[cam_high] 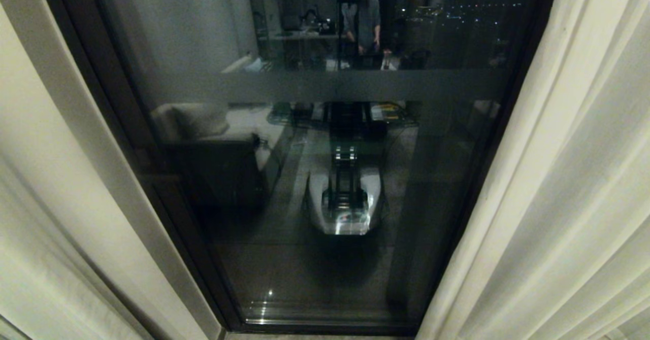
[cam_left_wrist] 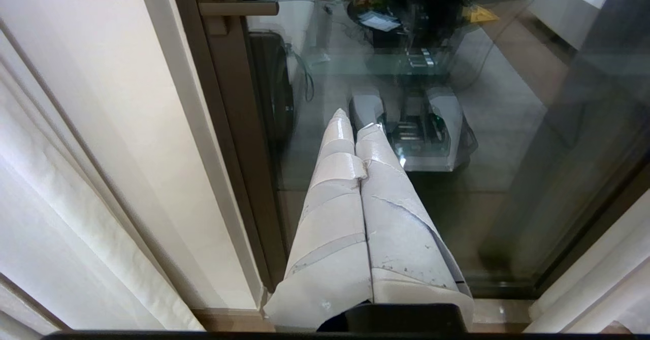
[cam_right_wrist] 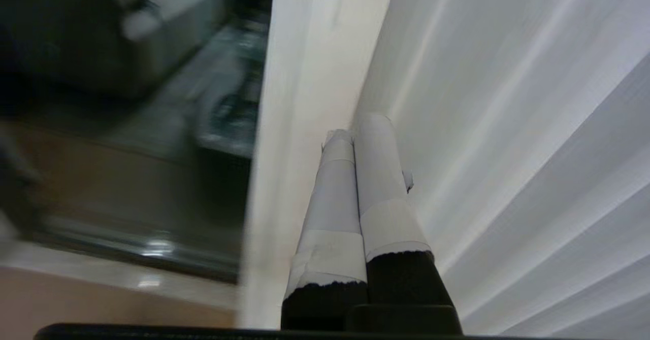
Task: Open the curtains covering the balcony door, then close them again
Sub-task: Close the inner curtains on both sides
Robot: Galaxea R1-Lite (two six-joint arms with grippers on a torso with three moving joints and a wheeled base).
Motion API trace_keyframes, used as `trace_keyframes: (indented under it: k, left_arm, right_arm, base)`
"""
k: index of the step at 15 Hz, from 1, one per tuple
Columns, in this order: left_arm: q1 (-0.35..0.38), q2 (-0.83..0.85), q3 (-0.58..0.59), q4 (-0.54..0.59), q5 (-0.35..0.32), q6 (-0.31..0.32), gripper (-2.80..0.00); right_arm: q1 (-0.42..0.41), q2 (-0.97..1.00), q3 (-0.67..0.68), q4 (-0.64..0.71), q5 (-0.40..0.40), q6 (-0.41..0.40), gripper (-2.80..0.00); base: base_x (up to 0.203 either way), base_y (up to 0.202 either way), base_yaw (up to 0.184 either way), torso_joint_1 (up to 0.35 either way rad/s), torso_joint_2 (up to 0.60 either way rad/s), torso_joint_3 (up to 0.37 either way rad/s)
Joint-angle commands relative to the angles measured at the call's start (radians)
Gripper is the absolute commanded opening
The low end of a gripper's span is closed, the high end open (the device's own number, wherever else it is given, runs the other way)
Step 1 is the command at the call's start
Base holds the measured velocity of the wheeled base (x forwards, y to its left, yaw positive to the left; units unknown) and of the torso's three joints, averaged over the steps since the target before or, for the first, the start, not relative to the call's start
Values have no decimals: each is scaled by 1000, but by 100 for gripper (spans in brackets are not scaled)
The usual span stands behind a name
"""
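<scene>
Well, I read no writing anywhere; left gripper (cam_left_wrist: 355,119) pressed together before the balcony door (cam_high: 315,177), right gripper (cam_right_wrist: 358,124) together against the curtains (cam_right_wrist: 508,152).

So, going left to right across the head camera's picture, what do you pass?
Left curtain panel → dark door frame → balcony door glass, with its frosted band and the room reflected in it → right curtain panel.

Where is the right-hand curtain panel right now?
In the head view the right curtain panel hangs along the right side, pulled clear of the balcony door; the shut right gripper points at its folds near its inner edge.
</scene>
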Motion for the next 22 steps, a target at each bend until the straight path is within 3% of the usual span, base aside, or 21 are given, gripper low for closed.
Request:
trace_keyframes:
  k: [1,22]
  left_arm:
    - [0,0,0,0,0,0,-280]
    - [0,0,0,0,0,0,-280]
  right_arm:
    - [0,-1,0,24,-25,125,-280]
    - [0,0,0,25,-29,144,-280]
  base:
    - [0,0,0,0,0,0]
    - [0,0,0,0,0,0]
